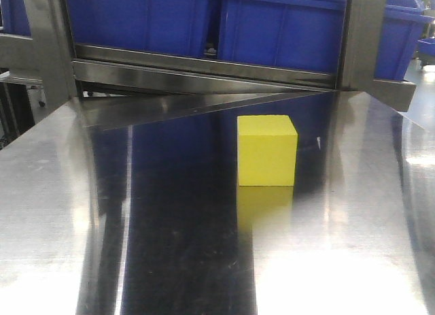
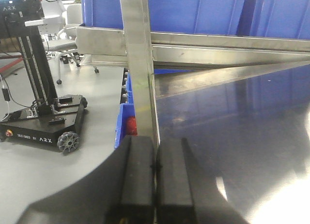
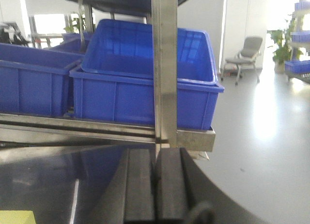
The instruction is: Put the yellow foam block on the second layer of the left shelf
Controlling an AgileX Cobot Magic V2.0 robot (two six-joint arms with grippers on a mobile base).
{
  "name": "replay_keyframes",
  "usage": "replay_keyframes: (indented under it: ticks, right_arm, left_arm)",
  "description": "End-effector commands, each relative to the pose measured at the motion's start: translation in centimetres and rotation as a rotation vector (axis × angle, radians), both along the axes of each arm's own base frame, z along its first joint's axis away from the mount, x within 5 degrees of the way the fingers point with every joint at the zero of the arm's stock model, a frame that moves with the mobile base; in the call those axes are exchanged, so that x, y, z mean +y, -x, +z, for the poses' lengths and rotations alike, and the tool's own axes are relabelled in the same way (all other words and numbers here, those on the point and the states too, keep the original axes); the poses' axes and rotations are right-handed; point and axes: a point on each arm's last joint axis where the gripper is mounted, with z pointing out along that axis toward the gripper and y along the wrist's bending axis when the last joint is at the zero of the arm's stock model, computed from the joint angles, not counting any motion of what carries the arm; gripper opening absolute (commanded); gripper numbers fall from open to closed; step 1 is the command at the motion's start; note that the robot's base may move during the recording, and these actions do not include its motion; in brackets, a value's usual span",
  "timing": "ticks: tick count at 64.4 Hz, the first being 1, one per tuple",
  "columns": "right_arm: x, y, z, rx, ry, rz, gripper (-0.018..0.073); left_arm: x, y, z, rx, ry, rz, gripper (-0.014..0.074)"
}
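**Entry: block on the steel top, both of my grippers empty**

Block (image 1: 266, 150): 1 yellow cube, upright and square on the steel top (image 1: 170, 247), just in front of the shelf rail (image 1: 204, 73) and right of centre. Nothing touches it. The right wrist view catches only 1 corner of it, at the lower left edge.

Left gripper (image 2: 155, 156): jaws pressed together, nothing between them. It faces a shelf post (image 2: 138, 64) at the left edge of the top.

Right gripper (image 3: 155, 158): jaws pressed together as well, empty, and facing another post with the bins behind it.

Bins (image 1: 285, 29): blue, standing on the layer above the rail.

Progress, my judgement: 0 of 3 steps done. The grasp, the lift and the placing on layer 2 of the left shelf are all left. I cannot tell from these views which layer counts as number 2. My right arm looks nearer the block, since only its wrist view shows it.
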Motion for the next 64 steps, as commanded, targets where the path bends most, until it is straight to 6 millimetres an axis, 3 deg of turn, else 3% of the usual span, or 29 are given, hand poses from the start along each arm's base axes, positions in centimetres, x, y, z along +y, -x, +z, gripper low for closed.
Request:
replay_keyframes:
  ticks: [1,10,23,27,42,55,64]
  right_arm:
    - [0.2,-1.5,3.5,-0.006,0.008,0.016,0.0057]
    - [1.0,-4.8,5.7,0.121,0.017,0.078,0.0139]
    - [4.7,-10.2,7.7,0.328,0.069,0.256,0.0552]
    - [6.3,-11.8,8.0,0.405,0.093,0.304,0.0639]
    - [12.5,-16.8,7.8,0.684,0.113,0.406,0.0629]
    - [17.8,-20.6,5.8,0.925,0.071,0.334,0.0629]
    - [20.5,-22.3,4.5,0.989,0.091,0.271,0.0629]
  left_arm:
    - [-0.2,0.0,0.0,-0.078,0.012,-0.019,0.0137]
    - [-0.2,0.0,0.0,-0.078,0.012,-0.019,0.0137]
    - [-0.2,0.0,0.0,-0.078,0.012,-0.019,0.0137]
    - [-0.2,0.0,0.0,-0.076,0.012,-0.019,0.0137]
    - [-0.2,0.0,0.0,-0.076,0.012,-0.019,0.0137]
    - [-0.2,0.0,0.0,-0.076,0.012,-0.019,0.0137]
    - [-0.2,0.0,0.0,-0.076,0.012,-0.019,0.0137]
